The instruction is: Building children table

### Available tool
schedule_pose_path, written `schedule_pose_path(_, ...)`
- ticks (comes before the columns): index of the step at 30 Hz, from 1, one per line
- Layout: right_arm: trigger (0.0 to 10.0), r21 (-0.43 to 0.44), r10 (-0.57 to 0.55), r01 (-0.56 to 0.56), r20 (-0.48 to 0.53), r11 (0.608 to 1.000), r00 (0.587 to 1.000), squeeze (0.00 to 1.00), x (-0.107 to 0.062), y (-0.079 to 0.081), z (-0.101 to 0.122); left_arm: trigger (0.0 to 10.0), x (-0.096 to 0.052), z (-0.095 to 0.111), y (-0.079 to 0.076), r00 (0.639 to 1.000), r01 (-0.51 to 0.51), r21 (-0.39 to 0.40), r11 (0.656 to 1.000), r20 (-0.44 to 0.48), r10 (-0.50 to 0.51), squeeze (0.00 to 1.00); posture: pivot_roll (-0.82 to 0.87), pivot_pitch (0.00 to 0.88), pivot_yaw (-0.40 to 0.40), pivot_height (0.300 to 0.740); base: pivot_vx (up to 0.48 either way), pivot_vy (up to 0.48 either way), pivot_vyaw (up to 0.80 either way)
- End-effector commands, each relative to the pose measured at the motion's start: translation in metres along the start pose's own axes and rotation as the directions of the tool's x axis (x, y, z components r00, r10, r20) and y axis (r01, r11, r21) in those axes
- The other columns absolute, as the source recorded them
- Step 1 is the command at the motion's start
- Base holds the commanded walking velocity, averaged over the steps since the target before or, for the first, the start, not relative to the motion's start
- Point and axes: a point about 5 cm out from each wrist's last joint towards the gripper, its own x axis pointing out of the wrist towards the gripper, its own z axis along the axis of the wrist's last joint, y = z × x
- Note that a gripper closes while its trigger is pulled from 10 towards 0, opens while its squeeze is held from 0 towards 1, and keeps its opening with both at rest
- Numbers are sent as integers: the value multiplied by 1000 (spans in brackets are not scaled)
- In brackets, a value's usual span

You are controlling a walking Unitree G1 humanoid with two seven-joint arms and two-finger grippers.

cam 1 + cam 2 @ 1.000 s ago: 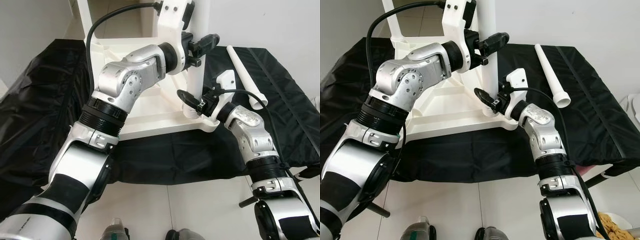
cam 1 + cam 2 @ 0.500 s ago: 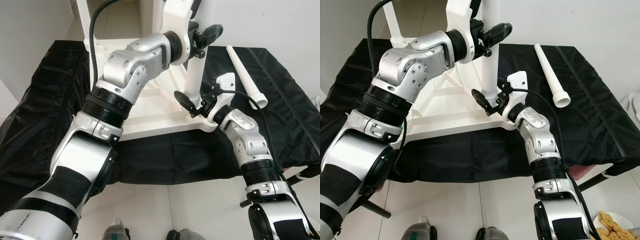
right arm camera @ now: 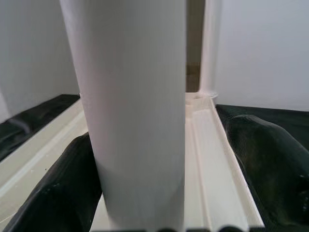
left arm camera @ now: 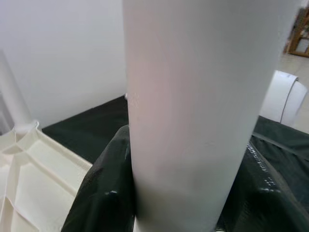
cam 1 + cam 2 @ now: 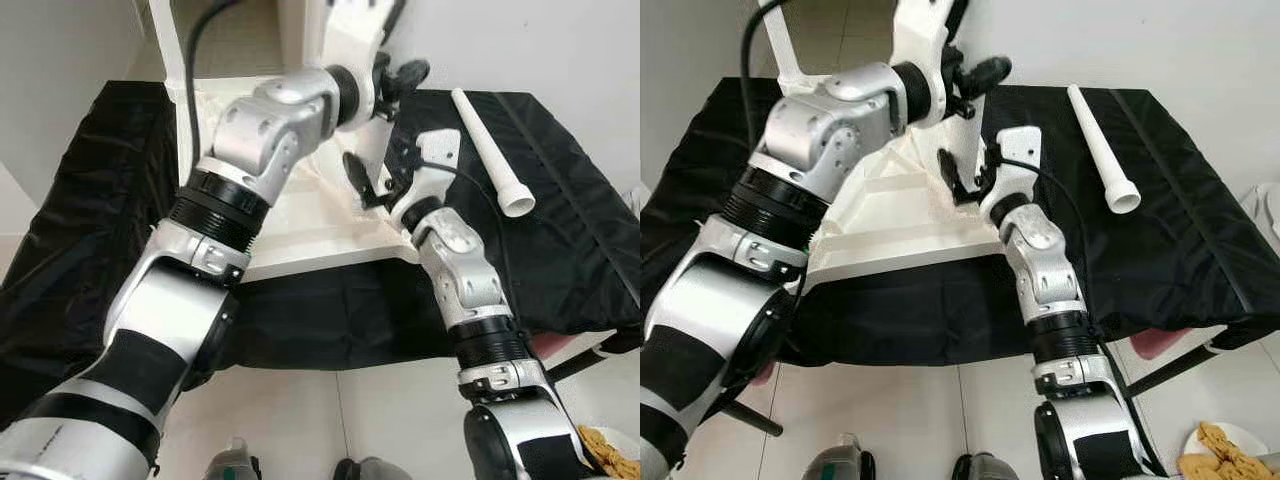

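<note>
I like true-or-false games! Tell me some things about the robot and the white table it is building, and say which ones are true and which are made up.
1. The white table top lies upside down on a black cloth. True.
2. Both end effectors are around the same upright table leg. True: the left end effector is higher up, the right end effector near the leg's bottom.
3. The spare table leg is standing up. False: it lies flat on the cloth, at the robot's right.
4. The cloth is red. False: it is black.
5. The right end effector holds a screwdriver. False: its fingers sit on either side of the table leg.
</note>
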Motion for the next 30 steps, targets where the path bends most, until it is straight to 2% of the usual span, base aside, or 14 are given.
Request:
schedule_pose_path(1, 10000, -30, -58, 58, -7, 998, 998, 0, 0, -2, -1, 10000, -2, -4, 16, 956, -292, -21, 956, -5, 292, 0, 22, 22, -17, 740, 0, 0, 0)
schedule_pose_path(6, 10000, -30, -103, 102, -15, 994, 995, 0, 1, 3, -2, 10000, -2, -5, 14, 947, -321, -21, 947, 5, 322, 0, 24, 22, -19, 740, 0, 0, 0)
schedule_pose_path(8, 10000, -49, -171, 169, -24, 984, 985, 0, 1, 5, -4, 10000, -2, -4, 14, 937, -348, -27, 937, 17, 349, 0, 27, 23, -19, 740, 0, 0, 0)
schedule_pose_path(14, 10000, -45, -264, 261, -72, 964, 962, 0, 0, 9, -10, 10000, -1, 0, 16, 919, -390, -38, 920, 42, 391, 0, 26, 30, -18, 740, 0, 0, 0)
schedule_pose_path(16, 10000, -64, -274, 269, -91, 961, 957, 0, 0, 11, -13, 10000, -1, 2, 17, 913, -405, -33, 914, 45, 406, 0, 25, 30, -17, 740, 0, 0, 0)
schedule_pose_path(20, 10000, -34, -284, 282, -126, 959, 951, 0, 0, 12, -18, 10000, 0, 2, 17, 914, -401, -43, 915, 43, 402, 0, 27, 32, -19, 740, 0, 0, 0)
schedule_pose_path(30, 10000, 20, -300, 304, -123, 952, 946, 0, 3, 13, -14, 10000, 2, 5, 10, 923, -379, -57, 923, 50, 382, 0, 30, 32, -24, 740, 0, 0, 0)
